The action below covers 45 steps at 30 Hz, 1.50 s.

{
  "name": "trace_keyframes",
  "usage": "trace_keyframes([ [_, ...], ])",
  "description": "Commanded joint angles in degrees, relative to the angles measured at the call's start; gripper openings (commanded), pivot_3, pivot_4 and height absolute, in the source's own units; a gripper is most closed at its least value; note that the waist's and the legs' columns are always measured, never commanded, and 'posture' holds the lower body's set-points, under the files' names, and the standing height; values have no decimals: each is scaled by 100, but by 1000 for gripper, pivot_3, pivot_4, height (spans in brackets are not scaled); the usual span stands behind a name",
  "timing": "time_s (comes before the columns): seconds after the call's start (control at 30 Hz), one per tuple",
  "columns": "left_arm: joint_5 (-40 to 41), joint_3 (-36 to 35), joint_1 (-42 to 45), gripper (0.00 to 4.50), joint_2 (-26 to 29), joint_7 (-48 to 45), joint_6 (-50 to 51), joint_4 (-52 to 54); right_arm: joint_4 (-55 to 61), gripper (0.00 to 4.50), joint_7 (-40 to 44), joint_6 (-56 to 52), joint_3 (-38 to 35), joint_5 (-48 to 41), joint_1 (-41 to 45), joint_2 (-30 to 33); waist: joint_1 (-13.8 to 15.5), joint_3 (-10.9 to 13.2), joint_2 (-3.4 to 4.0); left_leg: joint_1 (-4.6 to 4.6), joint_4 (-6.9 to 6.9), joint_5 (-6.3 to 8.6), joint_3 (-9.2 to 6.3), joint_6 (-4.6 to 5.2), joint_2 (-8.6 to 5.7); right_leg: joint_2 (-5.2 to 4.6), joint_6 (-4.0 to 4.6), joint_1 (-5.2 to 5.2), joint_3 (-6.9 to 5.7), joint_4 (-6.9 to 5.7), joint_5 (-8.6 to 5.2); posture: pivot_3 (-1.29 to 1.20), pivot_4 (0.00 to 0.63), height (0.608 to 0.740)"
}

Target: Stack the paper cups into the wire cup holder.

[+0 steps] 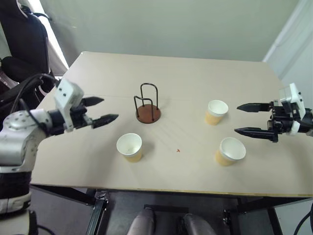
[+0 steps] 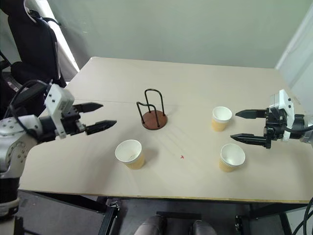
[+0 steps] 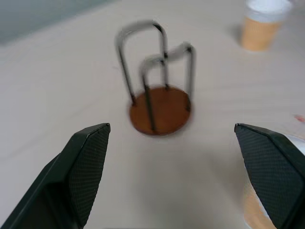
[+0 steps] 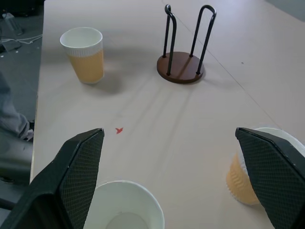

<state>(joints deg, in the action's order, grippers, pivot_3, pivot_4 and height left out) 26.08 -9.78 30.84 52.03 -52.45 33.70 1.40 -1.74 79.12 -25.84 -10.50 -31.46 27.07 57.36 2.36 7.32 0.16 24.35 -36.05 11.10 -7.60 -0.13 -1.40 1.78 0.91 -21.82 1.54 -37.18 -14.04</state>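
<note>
Both claws hover spread and empty: the left gripper (image 1: 100,110) faces the black-wire, brown-disc cup holder (image 3: 159,109); the right gripper (image 1: 252,119) sits between two tan paper cups (image 1: 216,112) (image 1: 231,151). The right wrist view adds a third cup (image 4: 85,54) beyond a red speck (image 4: 119,130).

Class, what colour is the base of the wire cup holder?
The holder's base is reddish-brown, clearest in the right wrist view.

cups (image 1: 130,147): tan-yellow, white inside | holder (image 1: 148,113): reddish-brown base, seemingly black wire
</note>
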Motion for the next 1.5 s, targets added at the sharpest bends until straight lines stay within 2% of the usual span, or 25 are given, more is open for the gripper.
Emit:
trace_keyframes([
  [0.03,-343,272,230,4479,-123,179,-146,-201,283,4500,-86,-92,-476,-152,-158,254,-8,0,0,-1,0,1,4,0,0,0,0,0,3,3,2,0,150,740],
  [0.27,-1024,818,673,4479,-660,677,-337,-687,634,4500,-301,-248,-723,-279,-518,248,-29,4,-6,3,1,-13,14,-32,3,2,-5,-4,9,9,3,0,150,740],
  [0.47,-1451,1075,1129,4479,-1187,1093,-455,-1201,743,4500,-402,-312,-787,-359,-613,280,-28,4,-7,6,-3,-17,16,-18,0,2,-24,0,14,15,7,0,150,740],
  [1.0,-1974,1270,1585,4479,-2007,1388,-1120,-2306,926,4500,-517,-407,-883,-412,-736,311,-18,7,-12,11,-13,-23,20,-9,-4,2,-45,3,16,18,8,0,150,740],
  [1.1,-2065,1296,1679,3932,-2081,1403,-1249,-2502,992,4500,-550,-438,-913,-433,-776,309,-13,7,-12,11,-13,-24,20,-6,-4,2,-47,4,16,18,8,0,150,740],
  [1.43,-2220,1294,1781,155,-2194,1363,-1469,-2748,1095,4500,-602,-504,-1004,-485,-866,329,-10,7,-13,14,-22,-26,26,-3,-6,2,-61,4,21,18,10,0,150,740],
  [1.5,-2231,1296,1788,65,-2190,1365,-1500,-2768,1093,4500,-612,-507,-993,-490,-859,331,-11,7,-13,11,-25,-27,26,-2,-8,2,-63,9,21,18,10,0,150,740],
])
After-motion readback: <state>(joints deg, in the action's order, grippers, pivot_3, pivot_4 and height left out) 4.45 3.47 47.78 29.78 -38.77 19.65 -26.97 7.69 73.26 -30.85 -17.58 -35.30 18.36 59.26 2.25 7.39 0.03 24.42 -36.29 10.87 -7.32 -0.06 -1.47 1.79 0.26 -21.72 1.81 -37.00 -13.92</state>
